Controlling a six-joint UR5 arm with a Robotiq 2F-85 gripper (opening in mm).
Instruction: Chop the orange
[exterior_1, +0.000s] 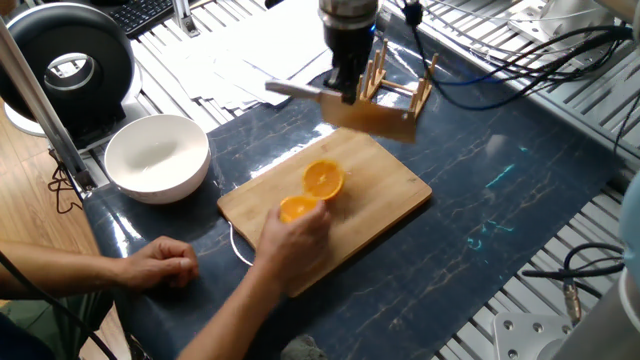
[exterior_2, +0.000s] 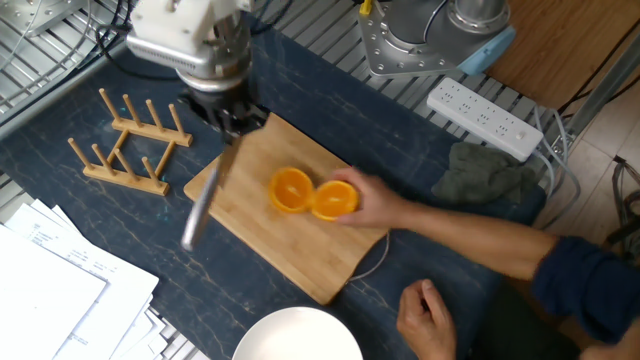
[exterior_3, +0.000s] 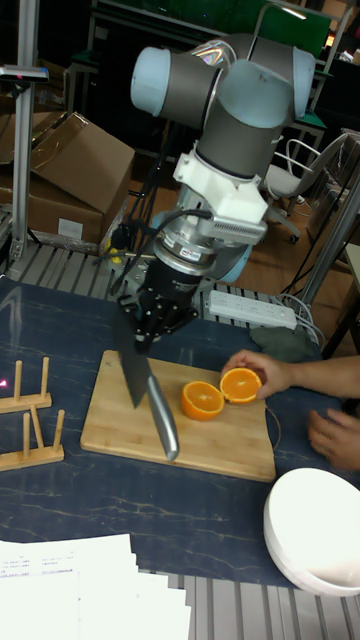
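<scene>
The orange lies cut in two on the wooden cutting board (exterior_1: 385, 195). One half (exterior_1: 323, 180) (exterior_2: 291, 190) (exterior_3: 202, 400) rests flesh-up on its own. A person's hand (exterior_1: 290, 240) holds the other half (exterior_1: 297, 209) (exterior_2: 334, 200) (exterior_3: 241, 385). My gripper (exterior_1: 348, 90) (exterior_2: 228, 118) (exterior_3: 150, 325) is shut on a knife (exterior_1: 370, 118) (exterior_2: 205, 200) (exterior_3: 150, 395). It hangs above the board's far edge, clear of both halves.
A white bowl (exterior_1: 157, 157) (exterior_3: 310, 520) stands beside the board. A wooden peg rack (exterior_1: 400, 85) (exterior_2: 125, 140) sits close behind the knife. The person's other hand (exterior_1: 160, 262) rests on the table. A power strip (exterior_2: 485, 110) and grey cloth (exterior_2: 480, 175) lie further off.
</scene>
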